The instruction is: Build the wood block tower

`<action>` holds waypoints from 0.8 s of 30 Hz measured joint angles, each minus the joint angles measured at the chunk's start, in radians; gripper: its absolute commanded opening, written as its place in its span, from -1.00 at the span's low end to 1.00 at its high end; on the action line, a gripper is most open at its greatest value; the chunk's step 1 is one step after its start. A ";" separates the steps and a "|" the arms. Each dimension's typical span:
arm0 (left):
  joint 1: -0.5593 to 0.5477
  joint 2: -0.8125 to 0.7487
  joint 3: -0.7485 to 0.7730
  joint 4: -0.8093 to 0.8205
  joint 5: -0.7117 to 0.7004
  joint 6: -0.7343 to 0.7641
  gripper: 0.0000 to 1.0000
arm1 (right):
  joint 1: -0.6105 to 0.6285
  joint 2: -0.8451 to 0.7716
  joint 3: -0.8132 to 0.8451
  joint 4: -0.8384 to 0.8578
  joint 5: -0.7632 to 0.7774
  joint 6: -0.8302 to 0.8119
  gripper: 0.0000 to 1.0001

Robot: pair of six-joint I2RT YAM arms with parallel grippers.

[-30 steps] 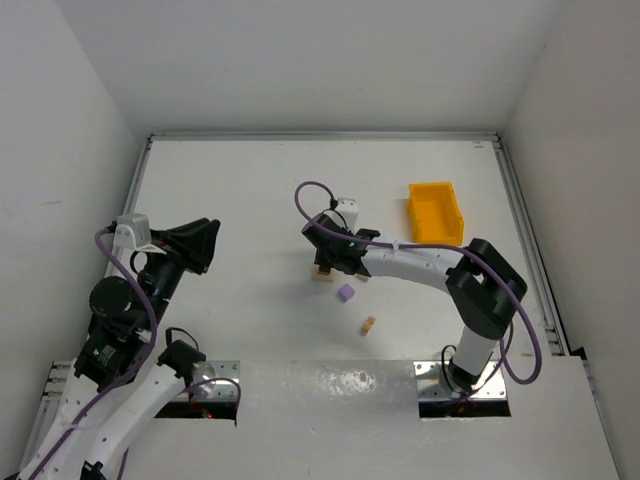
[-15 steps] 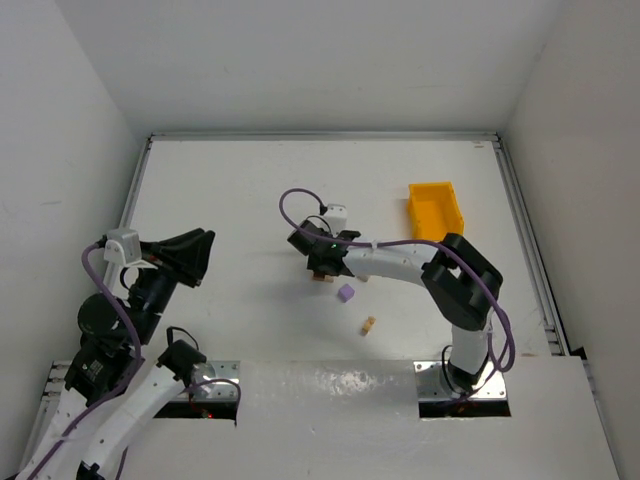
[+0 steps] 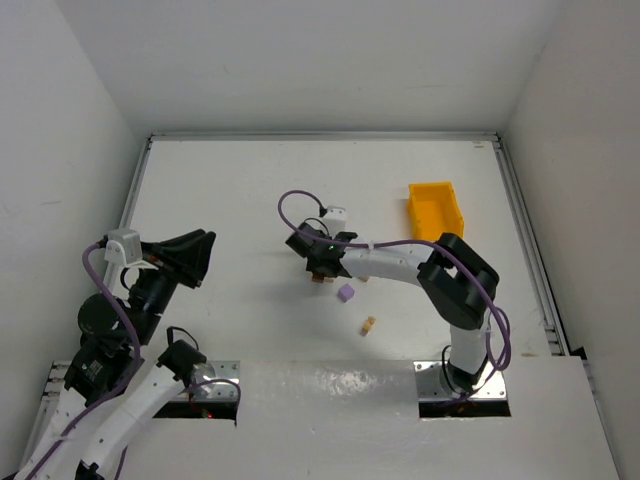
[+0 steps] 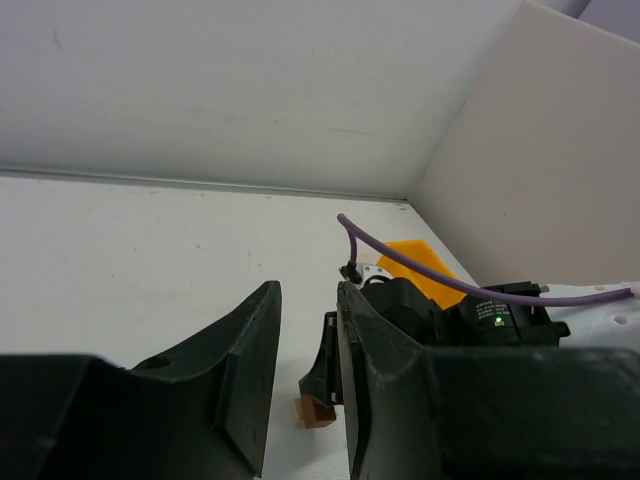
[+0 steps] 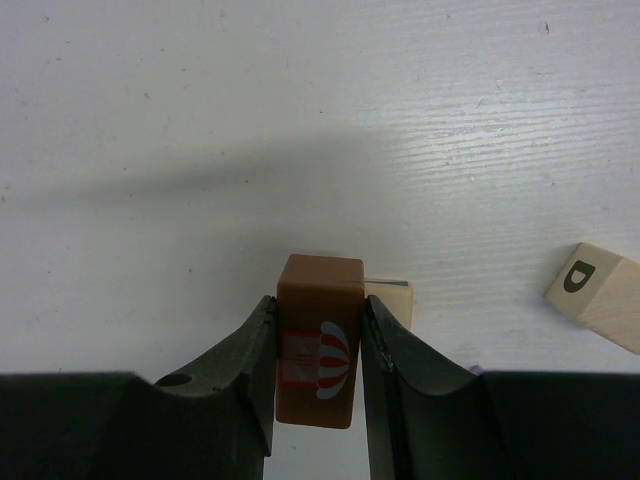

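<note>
My right gripper (image 3: 321, 263) (image 5: 320, 350) is shut on a dark brown cube (image 5: 320, 335) with a red and white picture on it. The cube is low over the table, and a pale tan cube (image 5: 391, 299) sits right against its far side. I cannot tell whether the two touch. The brown cube also shows in the left wrist view (image 4: 319, 412) and from above (image 3: 320, 277). A purple cube (image 3: 346, 293) and a small, long tan piece (image 3: 369, 325) lie loose nearer the arm bases. A tan lettered cube (image 5: 596, 294) lies to the right. My left gripper (image 3: 196, 258) (image 4: 305, 385) is open, empty and raised at the left.
A yellow plastic bin (image 3: 436, 212) stands at the back right, also in the left wrist view (image 4: 425, 266). White walls enclose the table on three sides. The right arm's purple cable (image 3: 290, 205) loops above its wrist.
The right gripper has moved a little lower with the brown cube in it. The left arm drew back to the left, then stayed still.
</note>
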 measured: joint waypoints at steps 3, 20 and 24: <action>0.000 0.000 0.000 0.000 0.000 0.000 -0.46 | 0.000 0.000 -0.004 0.000 0.006 0.003 -0.60; 0.000 0.000 0.000 -0.002 0.000 0.003 -0.46 | 0.000 0.000 -0.012 -0.004 0.018 0.002 -0.52; 0.000 0.000 0.000 -0.007 0.000 0.004 -0.46 | 0.000 0.000 -0.013 -0.004 0.017 -0.002 -0.51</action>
